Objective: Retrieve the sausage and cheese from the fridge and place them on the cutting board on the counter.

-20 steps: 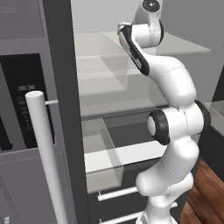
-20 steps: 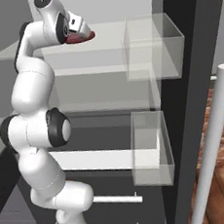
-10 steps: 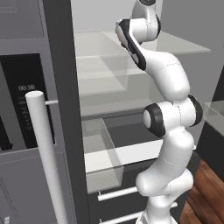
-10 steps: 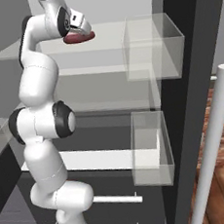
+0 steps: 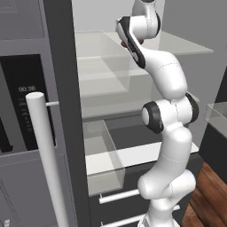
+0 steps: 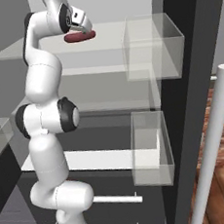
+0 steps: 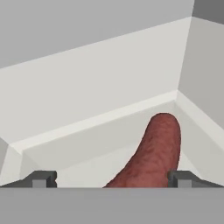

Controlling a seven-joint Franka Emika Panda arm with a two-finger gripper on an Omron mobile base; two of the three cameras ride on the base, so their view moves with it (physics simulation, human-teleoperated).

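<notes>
A: Where's the sausage [image 6: 79,36]?

B: Lying on the top glass shelf [image 6: 39,49] inside the fridge [image 5: 60,66], toward the back. Reddish-brown, rounded at the far end, flat on the shelf.

A: And the gripper [image 7: 109,178]?

B: Up at that same shelf, at the near end of the sausage. Spread wide, nothing clamped. In the hand view, two dark fingertips [image 7: 41,178] standing far apart at the bottom, the link running up between them and leaning toward the right one. Touching that tip or just beside it: can't tell.

A: Seen from the right base view?

B: Hand [image 6: 79,24] angled down just above the sausage, part of the link showing beneath it. From the left base view, only a sliver of red visible behind the upper arm [image 5: 133,37].

A: State of the fridge?

B: Door swung open, dark-grey edge and a long silver bar handle [image 5: 46,155] in the left base view, black icon panel [image 5: 24,102] beside it. Another silver handle [image 6: 212,142] at the right of the right base view. Clear door bins [image 6: 151,48] one above the other on the right side. Lower glass shelf and a white shelf below, then two drawers with thin bar pulls [image 6: 116,199].

A: Cheese? Cutting board?

B: Can't tell from these views.
</notes>
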